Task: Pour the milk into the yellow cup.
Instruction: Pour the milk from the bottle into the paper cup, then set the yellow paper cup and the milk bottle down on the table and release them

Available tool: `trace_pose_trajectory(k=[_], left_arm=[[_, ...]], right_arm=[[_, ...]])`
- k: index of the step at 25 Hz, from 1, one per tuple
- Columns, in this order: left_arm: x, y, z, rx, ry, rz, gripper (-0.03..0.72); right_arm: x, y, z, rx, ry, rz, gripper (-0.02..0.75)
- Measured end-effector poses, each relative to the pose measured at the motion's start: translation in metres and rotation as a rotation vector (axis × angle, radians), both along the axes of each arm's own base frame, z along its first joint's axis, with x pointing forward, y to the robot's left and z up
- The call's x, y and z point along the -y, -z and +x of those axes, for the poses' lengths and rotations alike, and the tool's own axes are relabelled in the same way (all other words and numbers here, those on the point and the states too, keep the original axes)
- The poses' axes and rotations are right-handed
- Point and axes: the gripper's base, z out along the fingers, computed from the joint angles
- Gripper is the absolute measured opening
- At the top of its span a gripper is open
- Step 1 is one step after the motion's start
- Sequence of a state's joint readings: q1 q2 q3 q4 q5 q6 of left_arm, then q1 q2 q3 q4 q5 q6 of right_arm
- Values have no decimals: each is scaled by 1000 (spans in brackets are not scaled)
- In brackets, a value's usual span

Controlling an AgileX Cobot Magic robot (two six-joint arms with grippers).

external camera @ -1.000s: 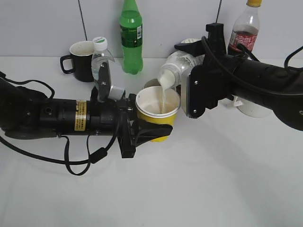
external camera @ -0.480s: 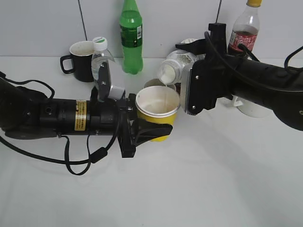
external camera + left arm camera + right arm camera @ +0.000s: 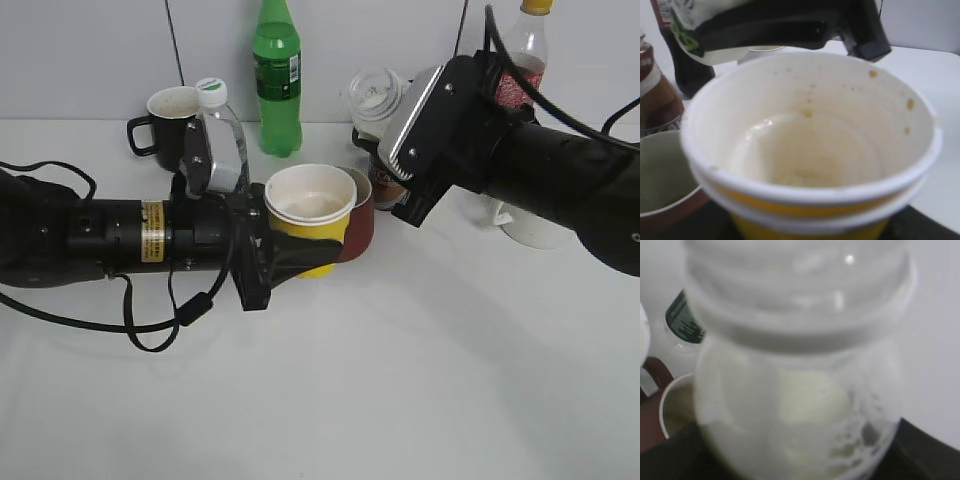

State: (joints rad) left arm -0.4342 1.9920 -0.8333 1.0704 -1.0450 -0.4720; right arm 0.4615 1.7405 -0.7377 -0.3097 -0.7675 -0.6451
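My left gripper [image 3: 292, 262] is shut on the yellow cup [image 3: 310, 215] and holds it upright above the table. In the left wrist view the cup [image 3: 810, 200] fills the frame, with a shallow creamy layer at its bottom [image 3: 810, 160]; the jaws [image 3: 810, 236] are mostly hidden under it. My right gripper [image 3: 402, 150] is shut on the milk bottle [image 3: 378, 95], uncapped, mouth up, to the upper right of the cup. In the right wrist view the bottle [image 3: 800, 390] is blurred, with a little milk left inside; the jaws [image 3: 800, 472] sit at its base.
A dark red mug [image 3: 360, 228] stands right behind the cup, with a brown coffee bottle [image 3: 385, 188] by it. A black mug [image 3: 170, 125], a water bottle [image 3: 218, 135], a green bottle [image 3: 277, 80] and a red-labelled bottle [image 3: 520, 60] line the back wall. A white mug [image 3: 535, 228] is at the right.
The milk stream has stopped. My right gripper has turned the bottle from tipped over the cup back to mouth up. My left gripper has drawn the cup a little left.
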Motion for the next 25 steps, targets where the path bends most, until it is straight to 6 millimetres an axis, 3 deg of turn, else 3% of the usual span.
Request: trace_pose_trajectory(k=[9,14,19,25], left_arm=[[-32,-18,5,26,-97,-21,380],[-63,-19,4,-4,-205,-29,380],[-88,-8,1,-64,-300,-20,379],[-97,-6,4,-78,-368,-11,379]], right_arm=[[8,2,3,-292,171,406,442],[29,15,-3,-415,256,574,442],[54,31,-15,-444,321,628,442],[66,49,-22,-472,368,633,442]])
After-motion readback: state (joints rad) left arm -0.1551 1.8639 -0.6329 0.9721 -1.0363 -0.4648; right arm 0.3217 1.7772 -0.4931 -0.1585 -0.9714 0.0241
